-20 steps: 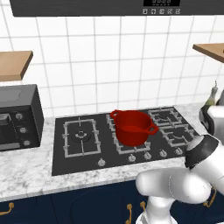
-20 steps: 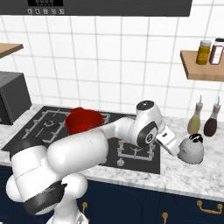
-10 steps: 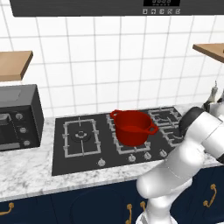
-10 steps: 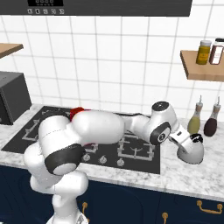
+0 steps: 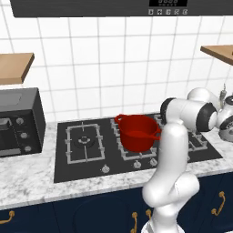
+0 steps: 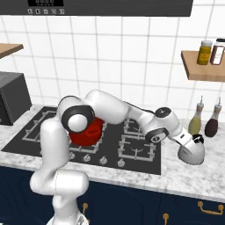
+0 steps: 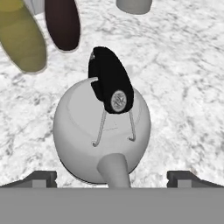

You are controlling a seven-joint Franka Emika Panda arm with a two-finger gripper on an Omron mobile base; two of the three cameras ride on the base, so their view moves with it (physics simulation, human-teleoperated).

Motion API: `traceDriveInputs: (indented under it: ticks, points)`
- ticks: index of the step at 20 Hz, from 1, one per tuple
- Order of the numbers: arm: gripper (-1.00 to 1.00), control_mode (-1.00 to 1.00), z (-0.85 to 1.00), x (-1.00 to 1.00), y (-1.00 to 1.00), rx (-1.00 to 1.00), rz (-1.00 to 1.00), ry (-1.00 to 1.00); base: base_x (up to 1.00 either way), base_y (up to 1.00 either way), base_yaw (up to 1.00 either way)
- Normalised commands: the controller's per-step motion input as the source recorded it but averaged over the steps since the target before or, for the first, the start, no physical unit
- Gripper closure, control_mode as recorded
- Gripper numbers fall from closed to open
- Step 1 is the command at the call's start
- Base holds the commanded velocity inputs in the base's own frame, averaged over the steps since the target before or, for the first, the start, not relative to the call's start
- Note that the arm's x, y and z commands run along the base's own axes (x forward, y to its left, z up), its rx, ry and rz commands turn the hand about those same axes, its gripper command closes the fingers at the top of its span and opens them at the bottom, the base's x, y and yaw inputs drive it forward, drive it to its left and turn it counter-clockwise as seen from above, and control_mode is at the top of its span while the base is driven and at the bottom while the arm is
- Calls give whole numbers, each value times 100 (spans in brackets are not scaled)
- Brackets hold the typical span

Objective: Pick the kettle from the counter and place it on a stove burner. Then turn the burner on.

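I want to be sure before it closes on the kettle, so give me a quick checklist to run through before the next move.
1. Tool jaws wide apart: ok.
2. Kettle centred between the finger tips in the hand view: ok.
3. Kettle upright on the counter, right of the cooktop: ok.
4. Tool lined up with the black handle: cannot tell.
5. Bottles stand behind the kettle, apart from the tool: ok.
6. Large stove burner free; red pot sits on another grate: ok.
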Motion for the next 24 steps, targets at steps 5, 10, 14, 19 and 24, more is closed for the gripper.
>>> traceDriveInputs:
  ticks: [5, 10, 14, 19, 24]
  points:
    - [-100, -100, 0, 19, -50, 9, 0, 0, 0, 0, 0]
    - [-100, -100, 0, 36, -20, 8, 0, 0, 0, 0, 0]
    - [-100, -100, 0, 45, 0, 3, 0, 0, 0, 0, 0]
    - [-100, -100, 0, 33, -1, 2, 0, 0, 0, 0, 0]
    - [100, -100, -13, 26, -2, 0, 0, -1, 0, 0, 0]
